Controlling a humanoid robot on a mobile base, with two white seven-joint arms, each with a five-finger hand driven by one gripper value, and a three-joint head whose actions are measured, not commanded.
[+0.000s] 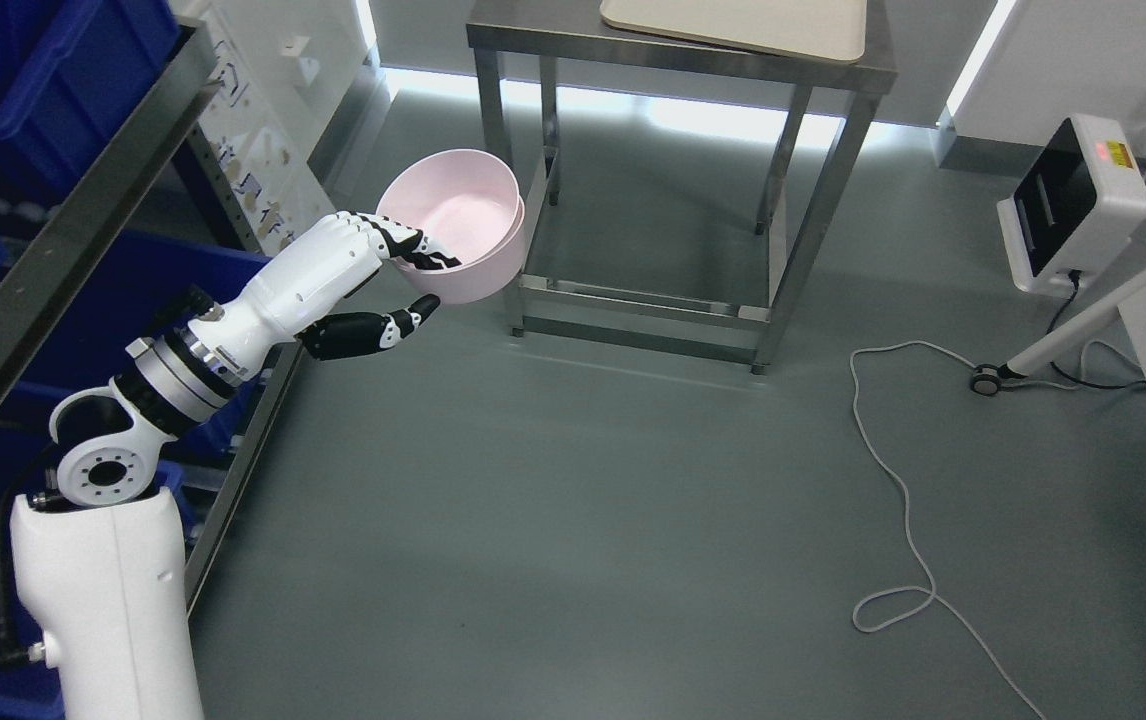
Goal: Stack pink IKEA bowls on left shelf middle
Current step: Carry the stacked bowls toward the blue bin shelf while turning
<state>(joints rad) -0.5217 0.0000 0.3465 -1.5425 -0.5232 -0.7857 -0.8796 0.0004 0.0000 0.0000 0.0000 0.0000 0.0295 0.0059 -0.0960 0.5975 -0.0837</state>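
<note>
The left hand (388,285) is gripping the pink bowls (458,235) by their near wall, fingers (413,245) over the rim and thumb beneath, holding them in the air just right of the shelf (53,240) and left of the steel table (673,60). Judgement: the bowls are tilting, so levelling them before swinging them toward the shelf is advisable. Count: two bowls, one tray (733,20), several blue bins (43,70).

shelf (63,230) left – table (673,60) behind – bowls (458,240) between
</note>
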